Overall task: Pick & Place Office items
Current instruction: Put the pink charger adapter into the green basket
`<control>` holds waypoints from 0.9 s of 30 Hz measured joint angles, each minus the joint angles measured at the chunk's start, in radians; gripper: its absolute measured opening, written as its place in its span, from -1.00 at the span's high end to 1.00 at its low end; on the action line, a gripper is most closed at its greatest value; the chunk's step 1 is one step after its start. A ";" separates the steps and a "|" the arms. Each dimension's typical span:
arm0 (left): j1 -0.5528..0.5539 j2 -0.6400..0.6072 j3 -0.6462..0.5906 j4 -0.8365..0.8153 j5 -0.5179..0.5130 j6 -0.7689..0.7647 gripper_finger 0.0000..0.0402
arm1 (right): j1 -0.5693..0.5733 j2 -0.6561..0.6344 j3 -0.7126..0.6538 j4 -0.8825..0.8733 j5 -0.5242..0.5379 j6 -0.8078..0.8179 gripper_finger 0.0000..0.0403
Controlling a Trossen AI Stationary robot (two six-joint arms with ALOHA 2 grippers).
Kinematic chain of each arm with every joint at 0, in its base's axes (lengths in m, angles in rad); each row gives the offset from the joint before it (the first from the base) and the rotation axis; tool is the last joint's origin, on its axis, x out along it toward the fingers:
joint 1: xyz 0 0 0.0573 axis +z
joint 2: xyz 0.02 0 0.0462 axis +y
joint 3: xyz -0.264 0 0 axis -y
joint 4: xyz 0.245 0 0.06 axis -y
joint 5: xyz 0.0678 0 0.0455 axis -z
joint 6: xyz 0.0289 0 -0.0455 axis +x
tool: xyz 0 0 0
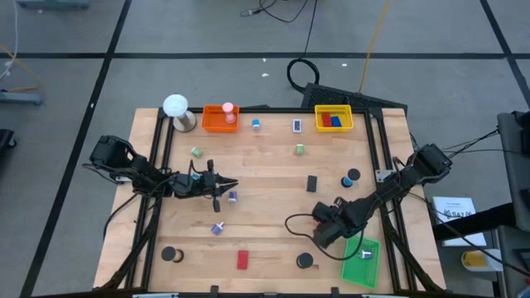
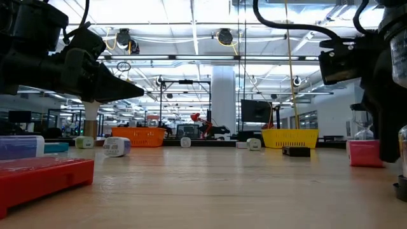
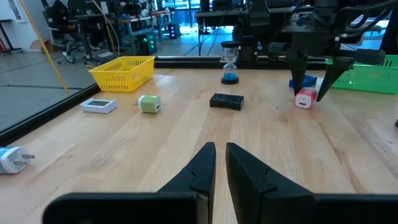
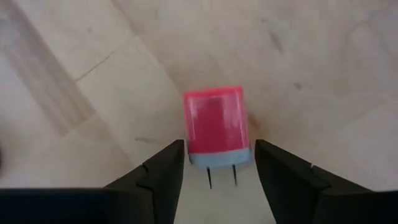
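The table [image 1: 273, 178] is seen from overhead and level from its edge; the yellow basket [image 1: 333, 118] is shared with the left wrist view.

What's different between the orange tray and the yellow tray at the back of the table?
The orange tray holds a pink piece; the yellow tray holds red and blue blocks. The orange tray sits towards the left arm's side, beside the white ball, the yellow one towards the right arm's. Both stand along the far edge.

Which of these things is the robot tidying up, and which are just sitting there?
Tidying up: pink plug piece between the open right gripper fingers; red block; black disc; black block.

Just there: white ball; left gripper, waiting nearly shut.
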State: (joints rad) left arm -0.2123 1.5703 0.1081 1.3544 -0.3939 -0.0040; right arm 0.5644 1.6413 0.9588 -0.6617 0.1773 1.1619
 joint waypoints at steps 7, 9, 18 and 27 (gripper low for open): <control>0.000 0.000 0.000 0.000 0.000 0.000 0.81 | -0.028 -0.027 0.001 -0.003 -0.021 -0.028 -0.15; 0.000 0.000 0.000 0.000 0.000 0.000 0.81 | -0.033 -0.033 0.002 0.011 -0.015 -0.045 -0.18; 0.000 0.000 0.000 0.000 0.000 0.000 0.81 | -0.038 0.009 0.002 0.086 0.005 -0.111 -0.11; 0.000 0.000 0.000 0.000 0.000 0.000 0.81 | -0.039 0.001 0.002 0.070 -0.001 -0.120 0.39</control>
State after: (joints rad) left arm -0.2125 1.5703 0.1081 1.3544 -0.3939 -0.0040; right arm 0.5255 1.6420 0.9611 -0.5919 0.1768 1.0424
